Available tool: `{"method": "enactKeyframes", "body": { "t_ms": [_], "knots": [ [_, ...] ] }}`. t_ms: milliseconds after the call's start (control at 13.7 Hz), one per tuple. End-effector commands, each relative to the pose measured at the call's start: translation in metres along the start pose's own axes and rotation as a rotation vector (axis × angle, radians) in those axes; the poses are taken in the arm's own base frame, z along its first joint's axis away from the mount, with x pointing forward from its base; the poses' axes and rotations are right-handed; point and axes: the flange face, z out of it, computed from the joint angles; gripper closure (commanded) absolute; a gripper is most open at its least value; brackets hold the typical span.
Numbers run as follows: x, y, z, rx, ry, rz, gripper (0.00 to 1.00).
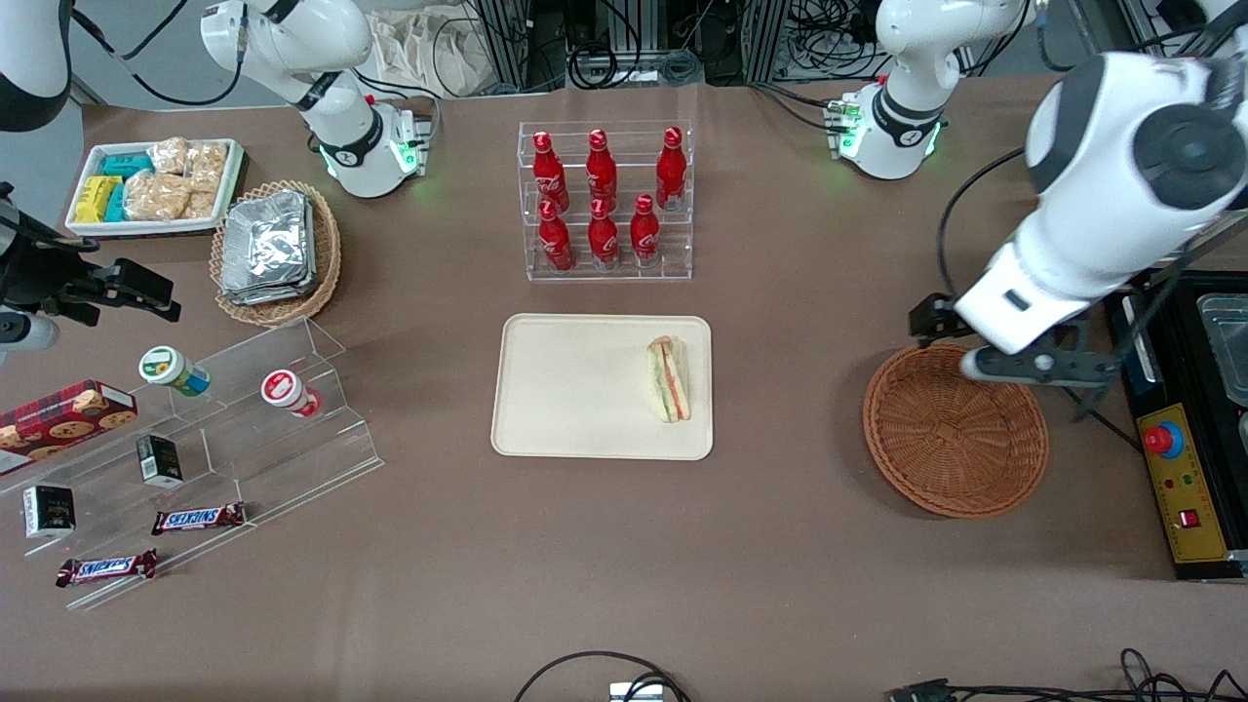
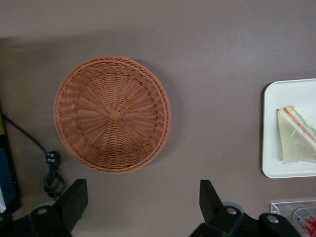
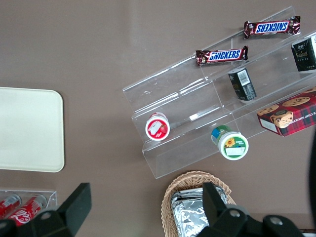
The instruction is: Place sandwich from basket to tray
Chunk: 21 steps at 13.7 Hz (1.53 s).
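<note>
One broad brown desk [image 1: 799,546] carries everything, with bare surface running along its edge nearest the front camera and an open strip between the tray [image 1: 575,390] and the basket [image 1: 951,434]. The tray sits mid-desk, flat, its rounded rim free on all sides; just farther from the camera stands a clear rack of red bottles [image 1: 604,200], apart from the tray's edge. The basket lies toward the working arm's end, well apart from the tray, with nothing in it; its woven floor shows bare in both the front and left wrist views. A black control box [image 1: 1185,487] with a red button lies just beside the basket at the desk's end.

The sandwich [image 1: 669,378] lies on the tray, close to the short rim that faces the basket, filling layers showing along its cut edge; most of the tray's surface is bare.

The claw [image 1: 1024,366] hangs above the basket's rim on the side farther from the camera, touching nothing. From the front its fingers are hard to read; the left wrist view shows them spread wide, one dark fingertip [image 2: 74,200] well apart from its partner, gripping nothing. That view also shows a black plug and cable [image 2: 52,170] on the desk beside the basket, hidden from the front by the arm.
</note>
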Motion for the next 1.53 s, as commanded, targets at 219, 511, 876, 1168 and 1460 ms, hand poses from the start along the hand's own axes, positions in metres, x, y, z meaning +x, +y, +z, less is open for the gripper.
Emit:
{"method": "enactKeyframes", "body": {
  "t_ms": [219,511,876,1168,1460],
  "knots": [
    [-0.013,-0.061,-0.009,0.011,-0.007,0.114,0.00],
    [-0.011,-0.074,-0.032,0.009,-0.007,0.088,0.00],
    [-0.019,-0.066,-0.046,0.000,-0.062,0.068,0.00],
    [-0.020,-0.067,-0.047,0.000,-0.069,0.051,0.00],
    [-0.022,-0.072,-0.052,0.005,-0.062,0.029,0.00]
  ]
}}
